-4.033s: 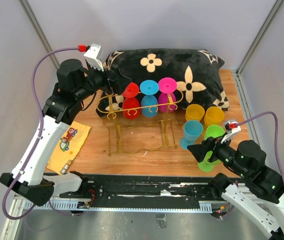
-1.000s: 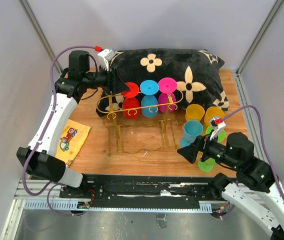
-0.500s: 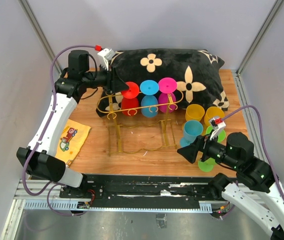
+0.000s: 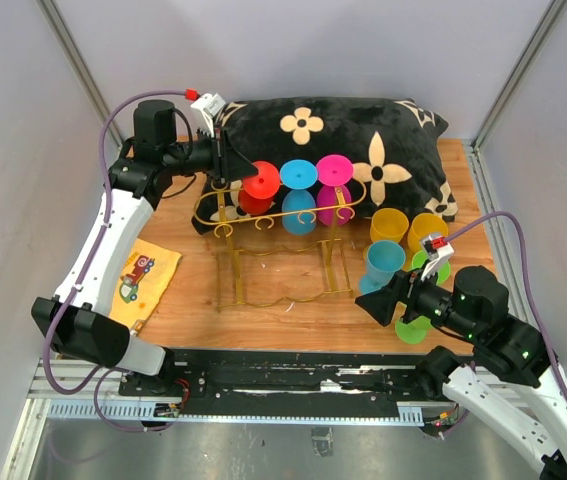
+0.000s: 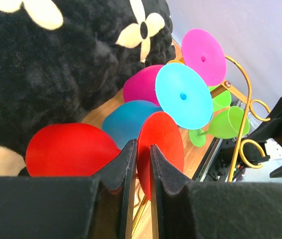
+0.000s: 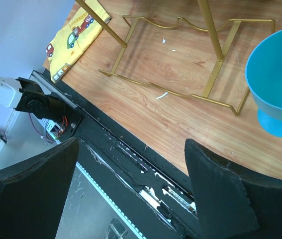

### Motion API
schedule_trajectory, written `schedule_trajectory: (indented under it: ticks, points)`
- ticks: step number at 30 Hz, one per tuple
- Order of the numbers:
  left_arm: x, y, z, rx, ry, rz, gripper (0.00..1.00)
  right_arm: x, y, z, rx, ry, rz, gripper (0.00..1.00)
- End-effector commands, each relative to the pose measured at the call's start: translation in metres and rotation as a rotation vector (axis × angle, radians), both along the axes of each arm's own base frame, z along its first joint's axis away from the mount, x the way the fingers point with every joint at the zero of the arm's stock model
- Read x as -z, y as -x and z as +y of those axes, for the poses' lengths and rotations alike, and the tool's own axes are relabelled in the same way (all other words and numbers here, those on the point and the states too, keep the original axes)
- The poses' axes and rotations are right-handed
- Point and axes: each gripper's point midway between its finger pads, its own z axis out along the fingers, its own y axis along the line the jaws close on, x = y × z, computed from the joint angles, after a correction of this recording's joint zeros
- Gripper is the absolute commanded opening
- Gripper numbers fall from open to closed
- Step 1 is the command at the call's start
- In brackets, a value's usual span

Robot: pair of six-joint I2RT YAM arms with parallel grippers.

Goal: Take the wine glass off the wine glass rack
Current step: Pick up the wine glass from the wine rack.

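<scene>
The wine glass rack (image 4: 281, 213) is a gold wire frame in front of the pillow, with three glasses hanging in it. The leftmost is a red wine glass (image 4: 261, 181). My left gripper (image 4: 235, 168) reaches in from the left. In the left wrist view its jaws (image 5: 141, 145) pinch the edge of the red base disc (image 5: 166, 142), and the red bowl (image 5: 66, 149) shows to their left. Blue (image 5: 183, 95) and pink (image 5: 204, 56) glasses hang beside it. My right gripper (image 4: 371, 308) hovers open over the table's front edge (image 6: 131, 144), holding nothing.
A black flowered pillow (image 4: 363, 130) lies behind the rack. Two yellow cups (image 4: 388, 225), a blue cup (image 4: 383, 260) and green ones (image 4: 428, 265) stand at the right. A yellow cloth (image 4: 138, 285) lies front left. The rack's gold base (image 6: 180, 94) rests mid-table.
The left jaws have narrowed onto the red glass's base disc. The red bowl has shifted slightly back and to the left. The right arm has held still.
</scene>
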Motion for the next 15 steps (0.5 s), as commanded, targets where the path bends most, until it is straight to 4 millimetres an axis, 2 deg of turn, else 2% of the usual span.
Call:
schedule_trajectory:
  ticks: [1,15]
  points:
    - [0.007,0.002,0.001,-0.023,0.019,0.064,0.08,0.001,0.003,-0.002,0.002,0.004,-0.002,0.88]
    - [-0.016,0.006,0.002,-0.042,0.056,0.043,0.01,0.006,0.002,-0.005,0.018,0.018,0.009,0.88]
